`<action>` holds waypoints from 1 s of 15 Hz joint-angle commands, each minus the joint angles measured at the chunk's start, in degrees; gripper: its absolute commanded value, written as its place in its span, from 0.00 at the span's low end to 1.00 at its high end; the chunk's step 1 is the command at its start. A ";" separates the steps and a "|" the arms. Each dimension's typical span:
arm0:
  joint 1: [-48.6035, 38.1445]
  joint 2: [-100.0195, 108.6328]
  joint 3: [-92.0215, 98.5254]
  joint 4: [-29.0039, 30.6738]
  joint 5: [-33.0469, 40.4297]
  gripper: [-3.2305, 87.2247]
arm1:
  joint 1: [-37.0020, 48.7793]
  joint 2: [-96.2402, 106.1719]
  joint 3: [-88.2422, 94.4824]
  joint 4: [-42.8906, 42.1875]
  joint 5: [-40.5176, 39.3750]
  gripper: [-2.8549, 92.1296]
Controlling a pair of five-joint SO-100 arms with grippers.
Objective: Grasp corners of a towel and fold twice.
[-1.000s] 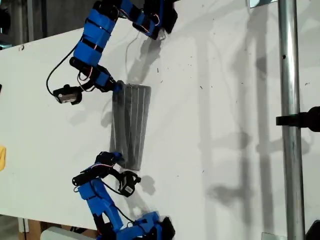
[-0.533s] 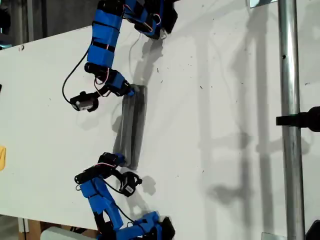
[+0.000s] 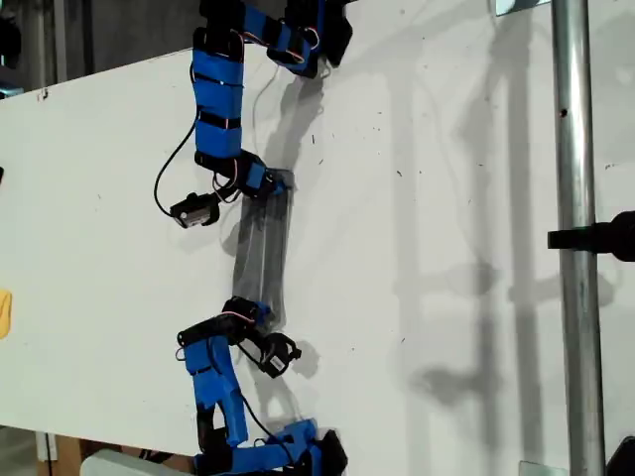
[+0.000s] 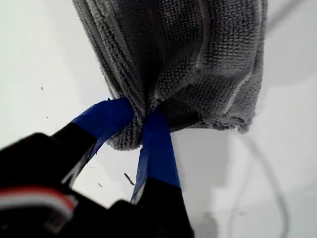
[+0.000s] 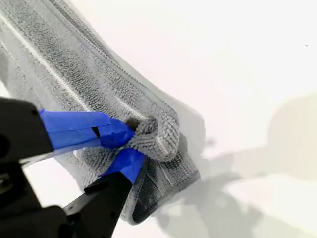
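The grey striped towel lies folded into a narrow strip on the white table, between the two blue arms. At the strip's upper end in the exterior view, my first gripper is shut on a bunched corner of the towel. In the first wrist view, my first gripper shows both blue fingers pinching the cloth. My second gripper is shut on the lower end. In its wrist view, my second gripper pinches a puckered corner of the towel.
A metal pole with a black clamp runs down the exterior view's right. A yellow object sits at the exterior view's left edge. The table runs on past that left side.
Both grippers have moved toward the exterior view's right, each keeping hold of its towel corner. The towel has narrowed from a wider tapered shape into a slim strip.
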 commanded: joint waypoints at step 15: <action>11.25 66.18 31.82 11.51 -19.34 0.26 | 4.83 66.71 22.41 24.61 35.07 0.35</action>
